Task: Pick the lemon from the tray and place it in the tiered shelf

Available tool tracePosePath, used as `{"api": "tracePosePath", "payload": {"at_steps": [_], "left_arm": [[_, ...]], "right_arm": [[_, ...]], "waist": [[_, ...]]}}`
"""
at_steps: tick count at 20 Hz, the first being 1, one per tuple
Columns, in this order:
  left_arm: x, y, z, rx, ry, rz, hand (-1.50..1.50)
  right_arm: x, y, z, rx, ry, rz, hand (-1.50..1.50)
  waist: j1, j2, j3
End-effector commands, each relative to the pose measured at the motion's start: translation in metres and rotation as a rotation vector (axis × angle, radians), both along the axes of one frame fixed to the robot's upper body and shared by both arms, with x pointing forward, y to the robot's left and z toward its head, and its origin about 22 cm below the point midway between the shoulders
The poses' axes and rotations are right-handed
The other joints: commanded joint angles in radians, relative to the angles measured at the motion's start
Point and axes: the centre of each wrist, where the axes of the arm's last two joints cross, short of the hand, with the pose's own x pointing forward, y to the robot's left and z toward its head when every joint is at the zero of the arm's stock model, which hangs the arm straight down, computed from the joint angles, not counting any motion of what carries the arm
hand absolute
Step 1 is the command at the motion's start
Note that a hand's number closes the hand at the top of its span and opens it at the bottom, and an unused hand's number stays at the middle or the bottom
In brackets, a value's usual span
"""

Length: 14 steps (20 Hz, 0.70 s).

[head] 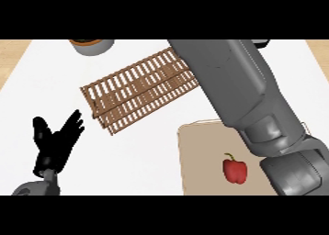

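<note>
Your left hand point(55, 140) sits at the lower left of the head view, fingers straight and spread, pointing up, holding nothing, resting over the white counter point(140, 156). Your right forearm point(252, 96) runs diagonally from the bottom right up to the top centre, and it crosses over the right end of the tiered shelf point(137, 94). Right hand is past the top edge, so you can't see it or its fingers. The shelf is wooden, slatted, lying at an angle in the middle of the counter. Tray point(198, 160) is the beige board at lower right, just below the shelf, partly covered by the forearm. A red bell pepper point(235, 170) lies on the tray. Lemon: can't find it anywhere in view. A grey pot point(93, 46) is at the top left, cut by the edge.
</note>
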Motion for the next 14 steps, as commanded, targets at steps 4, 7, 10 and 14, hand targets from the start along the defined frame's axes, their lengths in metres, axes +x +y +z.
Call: {"api": "tracePosePath", "payload": {"at_steps": [4,7,10,14], "left_arm": [[0.006,0.003,0.01,-0.002,-0.009,0.004,0.0],[-0.002,-0.003,0.002,-0.01,0.009,0.005,0.0],[-0.006,0.006,-0.006,-0.001,-0.005,-0.016,0.0],[-0.006,-0.001,-0.003,0.0,0.009,0.013,0.0]], "right_arm": [[0.008,-0.013,0.006,0.257,0.103,-0.029,-1.5],[-0.002,-0.004,0.034,0.368,0.141,0.004,-1.5],[0.007,-0.022,0.026,0.474,0.187,0.006,-1.5],[0.008,-0.027,0.026,0.604,0.204,-0.068,-1.5]], "waist": [[0.006,0.0,0.0],[0.006,-0.004,0.0],[0.0,-0.002,0.0],[-0.003,-0.004,0.001]]}}
